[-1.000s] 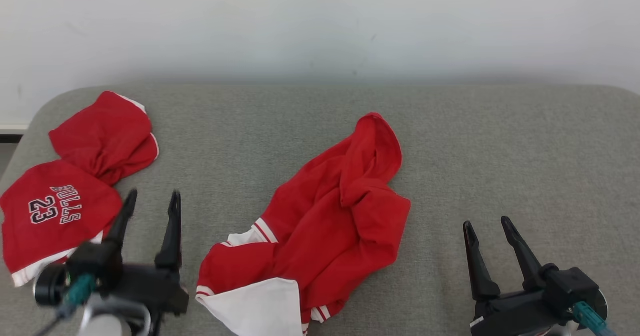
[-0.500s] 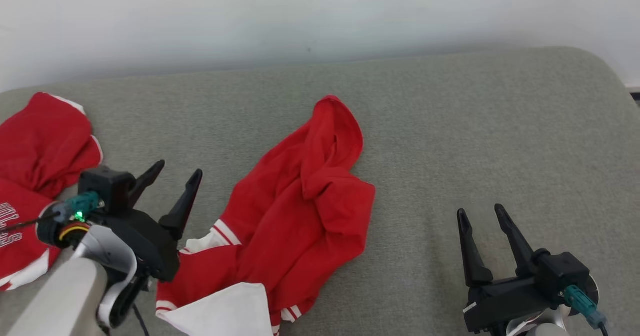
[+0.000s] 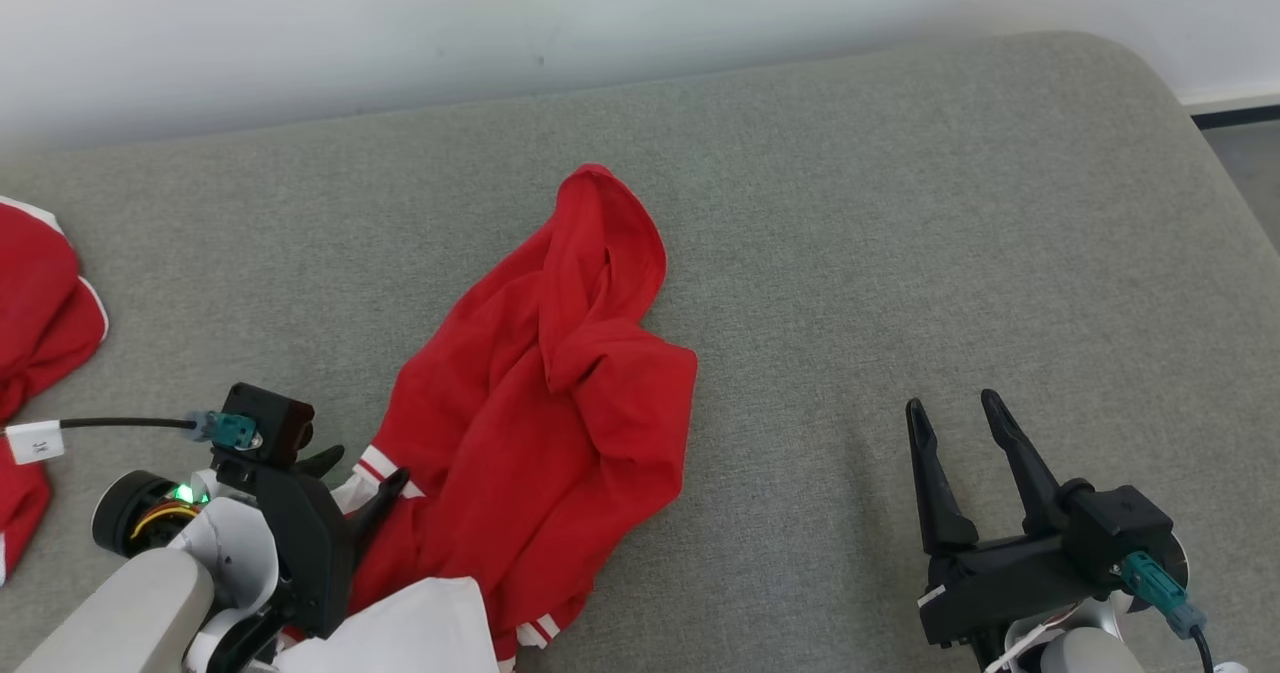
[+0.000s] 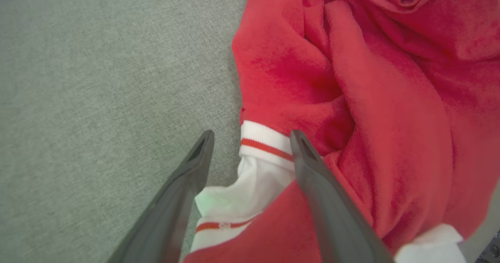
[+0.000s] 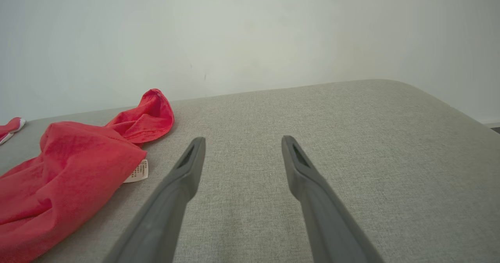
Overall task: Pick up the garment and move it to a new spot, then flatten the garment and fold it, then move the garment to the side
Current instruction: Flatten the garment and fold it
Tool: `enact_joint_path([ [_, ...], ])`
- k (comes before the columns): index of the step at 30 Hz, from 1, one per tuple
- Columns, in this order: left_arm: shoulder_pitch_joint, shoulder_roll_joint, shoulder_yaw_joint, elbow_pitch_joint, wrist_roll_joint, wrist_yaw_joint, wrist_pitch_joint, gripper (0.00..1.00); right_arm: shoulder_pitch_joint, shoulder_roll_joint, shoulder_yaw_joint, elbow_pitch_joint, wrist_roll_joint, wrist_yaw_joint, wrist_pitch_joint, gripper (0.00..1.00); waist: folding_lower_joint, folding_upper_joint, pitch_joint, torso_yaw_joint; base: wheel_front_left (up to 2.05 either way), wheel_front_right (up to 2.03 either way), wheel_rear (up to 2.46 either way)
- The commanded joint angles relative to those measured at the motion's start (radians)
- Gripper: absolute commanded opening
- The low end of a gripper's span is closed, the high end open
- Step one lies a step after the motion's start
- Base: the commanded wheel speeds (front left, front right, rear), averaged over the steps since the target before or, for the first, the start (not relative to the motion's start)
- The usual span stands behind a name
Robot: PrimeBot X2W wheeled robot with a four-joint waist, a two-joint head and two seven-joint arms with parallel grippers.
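Observation:
A crumpled red garment (image 3: 540, 393) with white, red-striped trim lies on the grey cushioned surface (image 3: 850, 253), left of centre. My left gripper (image 3: 360, 468) is open at the garment's near-left edge, its fingers straddling a white striped hem (image 4: 265, 145) without closing on it. In the left wrist view the red cloth (image 4: 371, 99) spreads to the right of the fingers. My right gripper (image 3: 950, 408) stands open over bare surface at the lower right, well clear of the garment (image 5: 78, 169), which shows a small white label (image 5: 138, 172).
A second red garment (image 3: 40, 313) with white trim lies at the far left edge. A white wall (image 3: 600, 13) runs behind the surface. The surface's rounded right corner (image 3: 1150, 73) drops to a floor strip. Bare surface extends to the right of the central garment.
The head view has swung right and down, shifting everything left. My left gripper has moved right and down onto the garment's white hem. The right gripper has moved slightly.

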Motion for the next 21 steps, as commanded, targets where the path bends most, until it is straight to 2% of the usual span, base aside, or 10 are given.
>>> enact_joint_path([
  [1,-0.017,0.002,-0.009,0.011,-0.007,0.001,0.0,1.0,-0.005,0.003,-0.001,0.0,0.001,-0.002,-0.001,1.0,-0.0001,-0.0001,0.01,-0.009,0.0,0.0,0.0],
  [4,-0.03,-0.002,-0.04,0.05,0.008,0.001,-0.006,1.0,-0.008,0.001,-0.003,0.0,0.003,-0.002,-0.001,1.0,-0.0001,-0.0001,0.016,-0.013,0.0,0.0,0.0],
  [5,-0.032,-0.005,-0.051,0.064,0.005,0.001,0.001,0.89,-0.009,0.001,-0.003,0.0,0.004,-0.002,-0.001,1.0,-0.0001,-0.0001,0.017,-0.014,0.0,0.0,0.0],
  [6,-0.04,-0.006,-0.065,0.072,0.009,0.001,-0.001,0.37,-0.009,0.001,-0.004,0.0,0.004,-0.002,-0.001,1.0,-0.0001,-0.0001,0.018,-0.014,0.0,0.0,0.0],
  [7,-0.046,-0.008,-0.076,0.082,0.011,0.001,-0.001,0.0,-0.009,0.0,-0.006,-0.001,0.003,-0.002,-0.001,1.0,-0.0001,-0.0001,0.019,-0.014,0.0,0.0,0.0],
  [12,-0.109,-0.01,-0.107,0.114,0.034,0.002,-0.028,0.0,-0.004,-0.001,-0.021,-0.009,-0.004,-0.002,-0.001,1.0,-0.0001,-0.0001,0.016,0.002,0.0,0.0,0.0],
  [18,-0.275,-0.027,-0.105,0.168,0.108,0.002,-0.148,0.0,-0.013,-0.009,-0.028,-0.012,-0.011,-0.002,-0.001,1.0,-0.0001,-0.0001,0.01,0.024,0.0,0.0,0.0],
  [21,-0.371,-0.043,-0.103,0.198,0.111,0.002,-0.186,0.0,-0.027,-0.014,-0.025,-0.01,-0.01,-0.002,-0.001,1.0,-0.0001,-0.0001,0.013,0.024,0.0,0.0,0.0],
])
